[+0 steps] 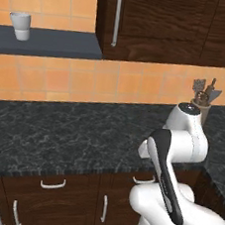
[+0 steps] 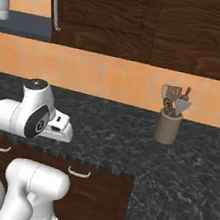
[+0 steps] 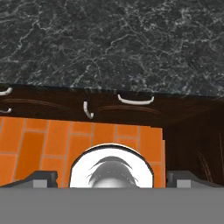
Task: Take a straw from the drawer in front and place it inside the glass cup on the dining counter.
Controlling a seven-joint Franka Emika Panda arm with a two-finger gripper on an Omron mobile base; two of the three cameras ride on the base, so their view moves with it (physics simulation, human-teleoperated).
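You have the shallow dark-brown wooden drawer [image 3: 135, 110] shut, its front flush with the fronts beside it, directly under the edge of the black speckled counter [image 3: 113, 43]. In the hand view its small curved silver handle [image 3: 135, 101] sits just toward 2 o'clock from the middle, lying level along the front with both ends curling up. In the left base view the drawer [image 1: 123, 182] lies at 5 o'clock, with its handle [image 1: 142, 180] partly hidden. In the right base view the drawer [image 2: 98, 179] lies near 6 o'clock, and its handle [image 2: 79, 172] shows whole.
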